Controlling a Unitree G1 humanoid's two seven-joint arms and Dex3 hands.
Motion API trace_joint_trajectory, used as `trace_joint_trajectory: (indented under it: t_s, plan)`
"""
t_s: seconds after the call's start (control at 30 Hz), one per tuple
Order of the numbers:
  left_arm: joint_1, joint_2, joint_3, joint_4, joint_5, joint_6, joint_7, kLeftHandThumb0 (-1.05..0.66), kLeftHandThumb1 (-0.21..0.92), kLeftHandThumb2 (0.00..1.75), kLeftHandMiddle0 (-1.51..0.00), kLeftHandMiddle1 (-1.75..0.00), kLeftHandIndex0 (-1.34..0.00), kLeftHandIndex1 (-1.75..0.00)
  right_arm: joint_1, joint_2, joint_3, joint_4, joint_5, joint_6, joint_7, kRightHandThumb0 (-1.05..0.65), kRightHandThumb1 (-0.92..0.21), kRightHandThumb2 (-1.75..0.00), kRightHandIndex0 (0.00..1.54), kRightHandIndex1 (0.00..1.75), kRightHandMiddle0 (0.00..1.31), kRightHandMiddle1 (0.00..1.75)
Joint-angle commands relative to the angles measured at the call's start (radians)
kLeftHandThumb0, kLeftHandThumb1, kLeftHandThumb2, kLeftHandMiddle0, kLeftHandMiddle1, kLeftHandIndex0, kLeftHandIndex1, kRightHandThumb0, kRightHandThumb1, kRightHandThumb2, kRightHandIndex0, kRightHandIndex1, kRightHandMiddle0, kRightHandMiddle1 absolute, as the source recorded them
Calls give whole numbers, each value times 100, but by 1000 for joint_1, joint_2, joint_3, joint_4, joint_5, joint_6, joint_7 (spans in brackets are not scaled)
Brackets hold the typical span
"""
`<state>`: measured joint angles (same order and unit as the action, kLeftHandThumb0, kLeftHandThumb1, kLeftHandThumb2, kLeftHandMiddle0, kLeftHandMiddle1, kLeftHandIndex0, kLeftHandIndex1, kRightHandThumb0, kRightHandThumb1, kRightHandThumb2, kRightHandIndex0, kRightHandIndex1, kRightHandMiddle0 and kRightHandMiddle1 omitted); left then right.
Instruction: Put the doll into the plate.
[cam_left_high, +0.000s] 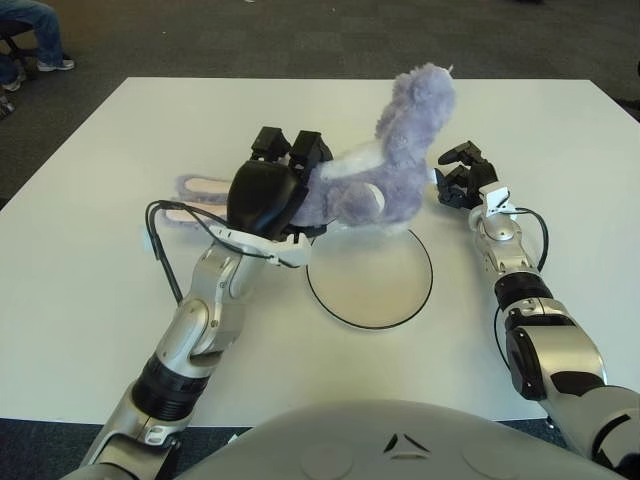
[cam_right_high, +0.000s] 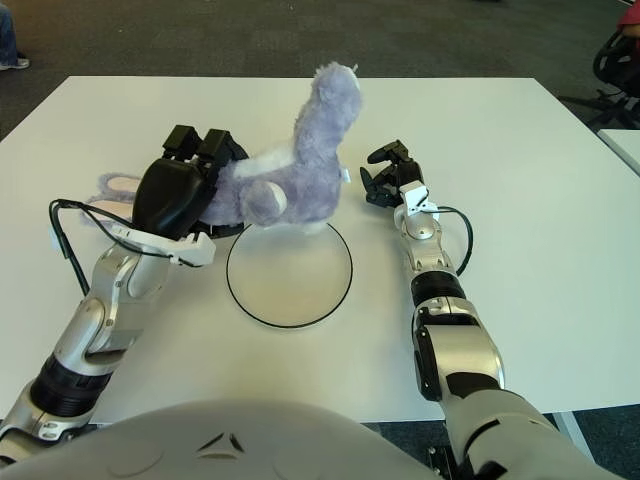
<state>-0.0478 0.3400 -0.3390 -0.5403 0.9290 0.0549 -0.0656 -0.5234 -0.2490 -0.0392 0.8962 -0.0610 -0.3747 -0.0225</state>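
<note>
A fluffy purple plush doll (cam_left_high: 385, 160) with long pink-lined ears (cam_left_high: 200, 187) is held off the table by my left hand (cam_left_high: 275, 185), whose fingers are shut on its body. The doll hangs over the far rim of the white black-edged plate (cam_left_high: 370, 285), its leg raised to the upper right. My right hand (cam_left_high: 462, 178) shows just right of the doll and beyond the plate's right side, fingers curled, holding nothing. In the right eye view the doll (cam_right_high: 295, 165) overlaps the plate's (cam_right_high: 290, 285) far edge.
The white table (cam_left_high: 90, 250) stretches wide on both sides. A black cable (cam_left_high: 165, 235) loops from my left wrist. Dark carpet lies beyond the far edge, with a seated person's legs (cam_left_high: 30, 35) at the top left.
</note>
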Motion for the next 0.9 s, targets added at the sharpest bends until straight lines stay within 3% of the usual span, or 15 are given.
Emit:
trace_joint_trajectory:
  t_s: [0.0,0.13,0.3,0.63,0.87]
  plan:
    - [14,8,10,-35,-31,-30,-35,-13,51,104,-21,-175,-47,-167,57,12,22,51,-21,56,25,-1,-53,-99,58,158,29,164]
    - [42,13,14,-35,-69,-73,-42,-3,43,117,-30,-172,-53,-173,55,11,26,48,-26,61,22,-1,-53,-98,58,159,29,163]
    - [54,16,23,-28,-102,-109,-54,0,40,120,-37,-166,-55,-174,55,10,30,45,-30,66,19,-1,-53,-98,58,159,29,163]
    - [60,15,28,-9,-134,-171,-54,0,53,106,-23,-174,-46,-173,57,9,41,35,-37,78,12,-1,-53,-98,58,159,30,163]
    - [61,11,28,12,-116,-217,-22,0,55,101,-21,-175,-51,-163,59,8,49,28,-38,81,10,-1,-53,-98,58,159,30,163]
